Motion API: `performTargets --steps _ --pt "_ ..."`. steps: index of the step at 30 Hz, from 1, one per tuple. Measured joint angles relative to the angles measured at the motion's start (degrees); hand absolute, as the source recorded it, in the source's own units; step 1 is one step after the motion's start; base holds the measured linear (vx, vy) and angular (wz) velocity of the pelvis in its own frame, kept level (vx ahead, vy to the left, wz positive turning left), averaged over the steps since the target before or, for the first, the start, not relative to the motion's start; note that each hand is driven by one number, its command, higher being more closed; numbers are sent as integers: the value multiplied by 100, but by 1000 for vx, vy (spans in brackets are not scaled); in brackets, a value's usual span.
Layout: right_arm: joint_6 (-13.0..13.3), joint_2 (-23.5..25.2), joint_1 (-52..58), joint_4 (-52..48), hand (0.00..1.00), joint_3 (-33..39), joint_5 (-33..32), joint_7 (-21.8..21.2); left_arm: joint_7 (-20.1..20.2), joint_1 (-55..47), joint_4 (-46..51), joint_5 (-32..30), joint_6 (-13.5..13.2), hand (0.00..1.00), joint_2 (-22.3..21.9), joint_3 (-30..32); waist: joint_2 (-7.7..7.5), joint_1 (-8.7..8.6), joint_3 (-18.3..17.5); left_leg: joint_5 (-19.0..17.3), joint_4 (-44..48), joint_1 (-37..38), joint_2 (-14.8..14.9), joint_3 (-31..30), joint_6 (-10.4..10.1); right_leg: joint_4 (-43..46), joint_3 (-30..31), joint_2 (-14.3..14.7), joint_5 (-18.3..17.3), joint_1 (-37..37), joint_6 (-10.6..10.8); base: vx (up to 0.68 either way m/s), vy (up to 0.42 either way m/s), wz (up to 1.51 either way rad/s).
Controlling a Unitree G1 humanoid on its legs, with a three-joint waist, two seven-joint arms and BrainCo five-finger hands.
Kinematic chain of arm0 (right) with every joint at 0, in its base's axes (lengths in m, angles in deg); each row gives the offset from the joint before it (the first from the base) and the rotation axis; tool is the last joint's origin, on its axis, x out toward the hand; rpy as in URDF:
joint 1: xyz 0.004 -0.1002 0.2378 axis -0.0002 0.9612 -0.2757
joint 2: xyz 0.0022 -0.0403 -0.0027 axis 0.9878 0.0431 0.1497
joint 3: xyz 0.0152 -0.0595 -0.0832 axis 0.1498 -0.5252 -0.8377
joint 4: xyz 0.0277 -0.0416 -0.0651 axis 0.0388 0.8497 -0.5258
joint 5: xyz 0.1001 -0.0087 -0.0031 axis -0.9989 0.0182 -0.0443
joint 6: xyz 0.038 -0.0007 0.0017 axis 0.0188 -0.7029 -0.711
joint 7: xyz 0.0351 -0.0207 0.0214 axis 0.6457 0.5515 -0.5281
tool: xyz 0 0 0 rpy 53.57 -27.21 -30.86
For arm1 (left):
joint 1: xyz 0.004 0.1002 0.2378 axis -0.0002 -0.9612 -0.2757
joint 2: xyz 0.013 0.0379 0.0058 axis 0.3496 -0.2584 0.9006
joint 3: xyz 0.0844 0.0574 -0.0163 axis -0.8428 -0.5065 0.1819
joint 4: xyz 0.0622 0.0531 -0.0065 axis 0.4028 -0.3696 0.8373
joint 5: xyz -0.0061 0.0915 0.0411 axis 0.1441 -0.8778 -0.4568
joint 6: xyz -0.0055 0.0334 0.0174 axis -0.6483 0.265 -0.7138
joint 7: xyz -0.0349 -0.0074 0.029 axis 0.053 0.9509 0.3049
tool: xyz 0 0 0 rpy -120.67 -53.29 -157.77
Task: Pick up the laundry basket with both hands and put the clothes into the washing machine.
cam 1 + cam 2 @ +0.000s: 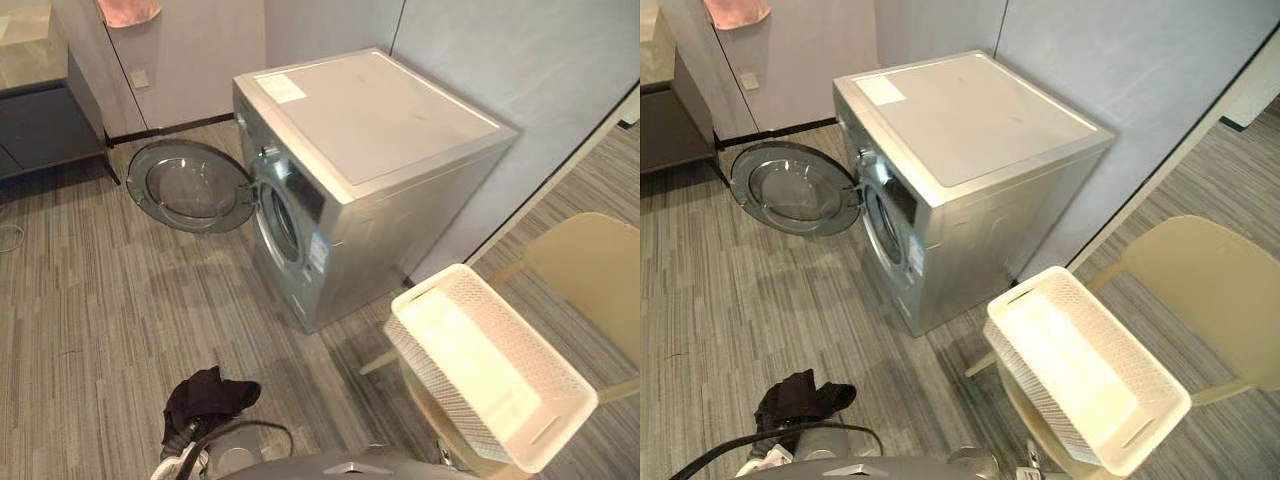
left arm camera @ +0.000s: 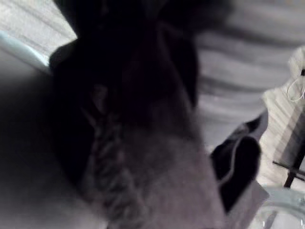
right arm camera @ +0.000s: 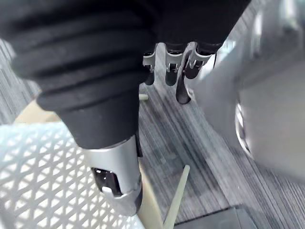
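Note:
The white mesh laundry basket [image 1: 487, 370] rests tilted on a beige chair [image 1: 595, 270] at the right, and its inside looks bare. The silver washing machine [image 1: 370, 130] stands behind it with its round door [image 1: 190, 187] swung open to the left. A bunched black garment [image 1: 207, 397] is held up low at the left, with my left hand [image 1: 178, 446] shut on it from below. The left wrist view shows this dark cloth [image 2: 128, 76] very close. My right hand [image 3: 183, 78] hangs open over the floor beside the basket [image 3: 43, 176], with nothing in it.
A dark cabinet [image 1: 40, 110] stands at the far left against the wall, and a pink cloth [image 1: 128, 10] hangs above. A grey partition wall [image 1: 520, 60] runs behind the machine. Striped grey carpet [image 1: 90, 320] spreads in front of the machine.

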Motion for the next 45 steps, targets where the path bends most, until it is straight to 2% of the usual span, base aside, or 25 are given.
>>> performTargets --steps 1,2,3,5,7,8,9,10,11,14,16,17,18,19,21,24,27,30,31,34,38,39,40,42,45 --pt "1 -76 104 2 0 10 5 1 -9 -19 -73 13 -3 100 -9 -41 92 -11 -52 -25 -91 48 -1 46 -132 -24 30 -75 -34 73 76 219 700 19" --pt "-6 -42 150 164 0 175 12 12 -14 -53 -169 12 28 100 88 -102 -3 -11 -94 -134 204 -12 -223 259 -1014 -158 241 -379 -46 186 182 302 644 21" --pt "-95 202 184 463 0 397 29 23 -25 -53 -178 11 25 100 293 -122 -298 -98 -316 -320 440 -215 -596 329 -922 -250 416 -465 195 204 198 365 679 30" --pt "-96 405 207 450 0 553 19 16 -12 52 -288 -21 63 100 419 -411 -258 -69 -357 -482 645 -356 -802 275 -805 -206 397 -540 1304 101 92 255 503 25" --pt "-114 413 183 370 0 496 -42 -20 5 136 -257 -121 93 100 475 -812 -234 -93 -363 -510 433 -117 -1042 491 -451 126 447 -741 2558 -254 -599 199 520 -3" --pt "-115 384 167 310 0 286 -85 -35 19 129 -262 -320 95 100 495 -1048 -168 -106 -381 -429 157 70 -1081 671 -264 694 424 -801 2796 -644 -1165 192 374 -20" --pt "-129 374 175 253 0 182 -94 -39 26 128 -264 -439 94 100 528 -1122 -152 -102 -386 -386 -1 187 -1106 766 -196 1199 378 -782 2584 -899 -1352 192 297 -40" --pt "-122 371 185 140 0 -79 -96 -47 40 136 -290 -612 108 100 623 -1262 -145 -95 -377 -281 -384 519 -1193 920 -91 2033 218 -626 1914 -1309 -1434 187 227 -50" --pt "-116 319 193 93 0 -330 -97 -88 43 138 -346 -753 143 100 682 -1337 -100 -132 -353 -175 -787 907 -1227 1080 -22 2481 76 -225 1172 -1445 -1209 184 210 -53" --pt "-109 246 196 -88 0 -637 -97 -223 117 176 -431 -956 149 100 671 -1376 19 -220 -293 4 -1584 1658 -1249 1431 67 2362 -438 919 182 -1491 -1200 201 94 -50" --pt "-106 233 178 -182 0 -614 -96 -243 133 291 -597 -1122 179 100 531 -1294 92 -270 -255 40 -1968 2036 -1248 1689 21 1329 -753 1495 5 -1494 -1146 175 -20 -54" --pt "-106 251 178 -207 0 -431 -96 -243 135 383 -615 -1134 209 100 381 -1177 129 -280 -206 7 -2114 2193 -1239 1763 -25 661 -925 1620 266 -1427 -1408 214 -60 -26" --pt "-103 240 176 -215 0 -269 -96 -245 138 456 -660 -1136 215 100 321 -1166 98 -291 -213 -1 -2199 2268 -1215 1757 -54 453 -1067 1666 308 -1275 -1392 307 -71 0" --pt "-85 257 204 -194 0 83 -98 -239 172 583 -701 -1135 235 100 125 -1217 325 -326 -202 177 -2461 2406 -1171 1806 -80 229 -1197 1773 413 -1114 -1322 231 -33 19" --pt "-80 232 149 -145 0 586 -128 -231 232 839 -693 -1129 250 100 -155 -1192 452 -383 -102 284 -2788 2601 -1142 1773 -202 197 -1278 1827 336 -1007 -1467 264 -70 21" --pt "-105 358 200 -278 0 748 -128 -200 233 818 -434 -1111 271 100 -335 -1051 393 -382 -56 260 -2463 2759 -1077 1884 -272 14 -1317 1881 292 -615 -1476 173 -36 7" --pt "-117 427 234 -465 0 497 -137 -149 243 638 194 -930 279 100 -503 -911 343 -376 -100 -103 545 1607 -716 1878 -386 -128 -1235 1907 25 -255 -1422 117 6 -6" --pt "-85 273 303 -750 0 -38 -164 -141 239 517 443 -848 266 100 -603 -688 568 -128 -43 768 2813 808 -449 1338 -335 77 -748 2091 -180 67 -1578 179 141 -77" --pt "-70 191 213 -754 0 -327 -161 -141 237 454 424 -826 265 100 -538 -633 610 -80 -63 464 3206 631 -525 1196 -217 164 -411 2057 -241 110 -1573 271 292 -152" --pt "-70 180 -202 -733 0 -568 -118 -146 223 353 268 -817 248 100 -264 -534 463 -9 -18 -201 2042 378 -557 935 -95 139 570 1813 -150 118 -1339 228 316 -163" --pt "8 134 -289 -900 0 -964 -108 -236 157 212 63 -652 230 100 -267 -307 447 117 -137 -31 -579 667 -707 -877 -45 288 1851 1459 -446 -202 -791 232 499 -156" --pt "19 67 -146 -886 0 -937 -105 -238 127 201 -99 -651 221 100 -306 -307 582 86 -235 203 -849 772 -689 -1037 -171 351 2036 1349 -589 -165 -518 332 726 -102" --pt "18 29 -80 -836 0 -900 -78 -242 118 178 -169 -653 221 100 -335 -309 668 72 -327 -40 -791 826 -689 -945 -1004 380 2109 1267 -635 -122 -333 289 632 -85" --pt "-41 253 196 -587 0 -809 206 -241 101 158 -266 -660 191 100 -51 -279 192 13 -650 -322 -479 759 -1185 -458 -690 230 2268 742 -115 -128 -346 261 457 -51" --pt "-21 408 357 -509 0 -249 491 -239 115 301 -289 -662 188 100 -10 -400 125 47 -700 -458 -426 865 -1333 -97 -432 30 2445 561 815 -242 -264 193 400 -48"
